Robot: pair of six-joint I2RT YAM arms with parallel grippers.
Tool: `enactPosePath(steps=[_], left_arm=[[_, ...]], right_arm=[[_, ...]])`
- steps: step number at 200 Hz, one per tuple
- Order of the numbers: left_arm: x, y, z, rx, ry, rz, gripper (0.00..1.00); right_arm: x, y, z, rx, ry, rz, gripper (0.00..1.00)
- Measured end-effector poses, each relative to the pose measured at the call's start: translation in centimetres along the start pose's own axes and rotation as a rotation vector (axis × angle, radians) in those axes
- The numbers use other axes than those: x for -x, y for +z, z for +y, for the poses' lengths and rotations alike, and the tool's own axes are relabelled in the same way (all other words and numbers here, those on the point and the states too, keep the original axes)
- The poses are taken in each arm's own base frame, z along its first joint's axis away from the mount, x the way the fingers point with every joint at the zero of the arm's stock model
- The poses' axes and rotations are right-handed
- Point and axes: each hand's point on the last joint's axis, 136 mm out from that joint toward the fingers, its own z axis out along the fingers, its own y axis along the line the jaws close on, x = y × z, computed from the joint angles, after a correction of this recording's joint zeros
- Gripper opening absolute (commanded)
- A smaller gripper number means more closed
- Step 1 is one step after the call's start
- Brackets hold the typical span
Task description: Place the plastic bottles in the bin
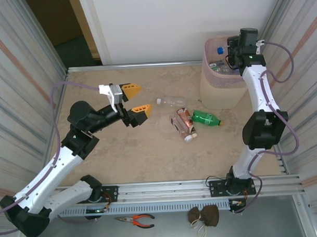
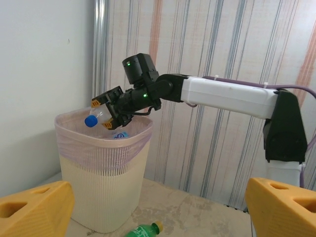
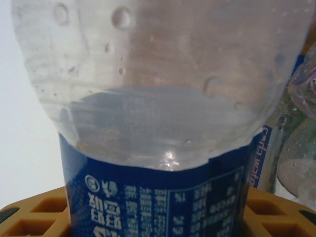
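Right gripper (image 2: 111, 109) grasps blue-capped bottle (image 2: 97, 117) over bin (image 2: 98, 197), table's 1 o'clock. Best practice: part jaws only once whole bottle hangs inside rim. Left gripper (image 1: 138, 99) spread, empty; green bottle (image 1: 206, 118) lies centre-right.

Bin (image 1: 220, 95): beige ribbed body and perforated upper band, with a pink translucent liner (image 2: 101, 143) over the rim. Blue-capped bottle (image 2: 97, 117): clear, and its label is dark blue with white print. Green bottle (image 1: 205, 118): green with a yellowish cap. Brownish bottle (image 1: 183, 121): reddish-brown label, white cap. Clear bottle (image 1: 173, 102): colourless, white cap. Table (image 1: 149, 155): beige and marbled. Left gripper (image 1: 142, 98): orange-yellow fingers on a black and white arm. Side walls (image 1: 21, 76): pale grey stripes with faint orange bands.
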Motion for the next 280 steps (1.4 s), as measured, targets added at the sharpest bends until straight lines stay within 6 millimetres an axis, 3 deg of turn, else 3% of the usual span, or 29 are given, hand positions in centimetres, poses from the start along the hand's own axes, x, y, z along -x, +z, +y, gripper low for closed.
enactPosePath(steps=[33, 66, 118, 145, 193, 239, 280], left_arm=[[-0.5, 0.1, 0.5, 0.010, -0.010, 0.008, 0.90], [-0.7, 0.2, 0.9, 0.016, -0.023, 0.014, 0.91], [-0.7, 0.2, 1.0, 0.014, -0.032, 0.014, 0.91], [-0.6, 0.3, 0.9, 0.007, -0.034, 0.008, 0.91], [-0.9, 0.8, 1.2, 0.002, -0.049, 0.007, 0.90], [-2.8, 1.6, 2.8, 0.059, -0.098, 0.072, 0.87], [-5.3, 2.5, 5.3, 0.160, -0.170, 0.175, 0.87]], right_arm=[[-0.2, 2.4, -0.9, -0.037, 0.041, -0.014, 0.66], [-0.3, 2.9, -1.5, -0.063, 0.070, -0.024, 0.80], [-0.1, 2.2, -1.1, -0.064, 0.070, -0.036, 0.80], [0.4, 0.3, -0.2, -0.042, 0.041, -0.050, 0.78], [0.8, -3.5, 3.4, 0.072, -0.132, -0.021, 0.73], [-1.1, -6.3, 4.5, 0.154, -0.405, 0.069, 0.72], [-4.6, -10.1, 4.4, 0.211, -0.672, 0.149, 0.72]])
